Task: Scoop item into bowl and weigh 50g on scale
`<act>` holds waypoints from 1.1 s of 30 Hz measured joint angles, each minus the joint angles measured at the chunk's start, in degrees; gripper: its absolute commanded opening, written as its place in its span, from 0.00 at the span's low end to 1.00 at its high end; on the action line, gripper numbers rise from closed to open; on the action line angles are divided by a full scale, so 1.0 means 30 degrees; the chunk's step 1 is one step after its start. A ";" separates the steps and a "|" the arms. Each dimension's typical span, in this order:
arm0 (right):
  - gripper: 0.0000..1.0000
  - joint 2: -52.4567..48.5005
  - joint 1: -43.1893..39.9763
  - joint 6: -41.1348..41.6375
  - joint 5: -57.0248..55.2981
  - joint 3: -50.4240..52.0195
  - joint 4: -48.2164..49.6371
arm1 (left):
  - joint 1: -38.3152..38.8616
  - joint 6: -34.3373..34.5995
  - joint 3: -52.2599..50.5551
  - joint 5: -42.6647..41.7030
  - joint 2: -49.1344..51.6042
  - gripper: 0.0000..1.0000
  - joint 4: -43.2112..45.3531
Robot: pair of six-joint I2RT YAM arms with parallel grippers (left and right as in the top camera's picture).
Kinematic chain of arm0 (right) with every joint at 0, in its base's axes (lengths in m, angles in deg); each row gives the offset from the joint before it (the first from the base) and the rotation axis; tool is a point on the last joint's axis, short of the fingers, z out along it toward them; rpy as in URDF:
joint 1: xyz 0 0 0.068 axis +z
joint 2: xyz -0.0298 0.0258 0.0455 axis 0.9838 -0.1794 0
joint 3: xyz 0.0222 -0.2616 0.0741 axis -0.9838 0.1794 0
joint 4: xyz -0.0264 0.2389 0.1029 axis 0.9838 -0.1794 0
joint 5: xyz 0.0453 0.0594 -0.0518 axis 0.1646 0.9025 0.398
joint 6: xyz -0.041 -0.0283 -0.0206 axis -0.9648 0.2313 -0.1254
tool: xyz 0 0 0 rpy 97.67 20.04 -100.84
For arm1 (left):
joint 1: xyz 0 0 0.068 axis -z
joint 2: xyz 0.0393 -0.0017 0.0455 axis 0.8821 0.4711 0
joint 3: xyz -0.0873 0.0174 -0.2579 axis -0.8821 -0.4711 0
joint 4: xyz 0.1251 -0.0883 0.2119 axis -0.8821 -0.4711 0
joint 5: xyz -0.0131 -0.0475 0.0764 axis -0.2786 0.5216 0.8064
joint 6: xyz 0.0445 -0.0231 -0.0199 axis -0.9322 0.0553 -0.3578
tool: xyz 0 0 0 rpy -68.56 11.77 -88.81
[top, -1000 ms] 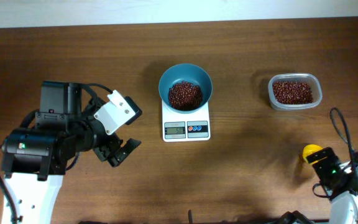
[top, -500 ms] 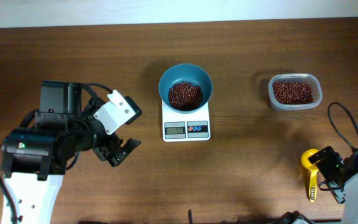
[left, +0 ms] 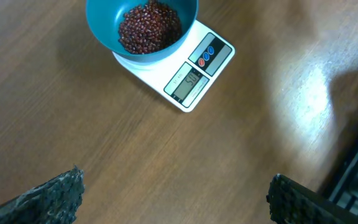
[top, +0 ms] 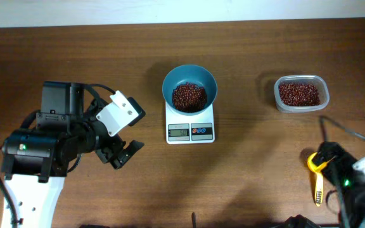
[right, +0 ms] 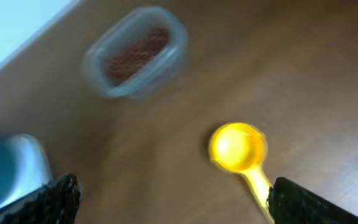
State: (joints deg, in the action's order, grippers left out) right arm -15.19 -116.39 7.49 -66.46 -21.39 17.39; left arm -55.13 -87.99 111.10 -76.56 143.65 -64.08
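Note:
The teal-blue bowl point(top: 189, 86) stands on the white scale point(top: 190, 126) at the table's middle and holds a heap of red-brown beans point(top: 189, 96). The left wrist view shows the bowl point(left: 142, 28), beans point(left: 149, 26) and scale point(left: 197, 71) with its lit display. My left gripper point(top: 124, 153) is open and empty, left of the scale. My right gripper point(right: 173, 199) is open at the front right, over a yellow scoop point(top: 317, 178) that lies on the table. The scoop point(right: 240, 149) is empty and no finger holds it.
A clear plastic tub point(top: 301, 93) with more beans stands at the back right; it also shows in the right wrist view point(right: 135, 51). A black cable point(top: 347, 131) loops above the right arm. The table's front edge is close to the right arm.
The yellow scoop has gone from upright in the right gripper to lying flat on the table. The right gripper has let it go and moved up. The left arm has not moved.

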 measured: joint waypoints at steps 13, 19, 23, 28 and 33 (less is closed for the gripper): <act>0.99 0.5071 0.0015 -0.1362 0.7235 -0.0576 -0.3636 | 0.0000 0.0000 0.0000 0.0000 0.0000 0.99 -0.0015; 0.99 0.5071 0.0015 -0.1384 0.6492 -0.0576 -0.3774 | 0.0000 0.0000 0.0000 0.0000 0.0000 0.99 -0.0015; 0.99 0.5071 0.0131 -0.1807 0.6280 -0.0576 -0.3840 | 0.0000 -0.0007 0.0000 0.0000 0.0000 0.99 -0.0015; 0.99 0.5559 0.2637 -0.2310 0.5639 0.1013 -0.3257 | 0.0000 0.0000 0.0000 0.0000 0.0000 0.99 -0.0007; 0.99 0.7220 0.4175 -0.2375 0.5391 0.3978 0.0430 | 0.0000 0.0000 0.0000 0.0000 0.0000 0.99 -0.0007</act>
State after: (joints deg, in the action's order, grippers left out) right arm 6.47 -103.87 0.37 -50.28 -9.45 18.68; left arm -55.13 -87.99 111.10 -76.56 143.65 -64.10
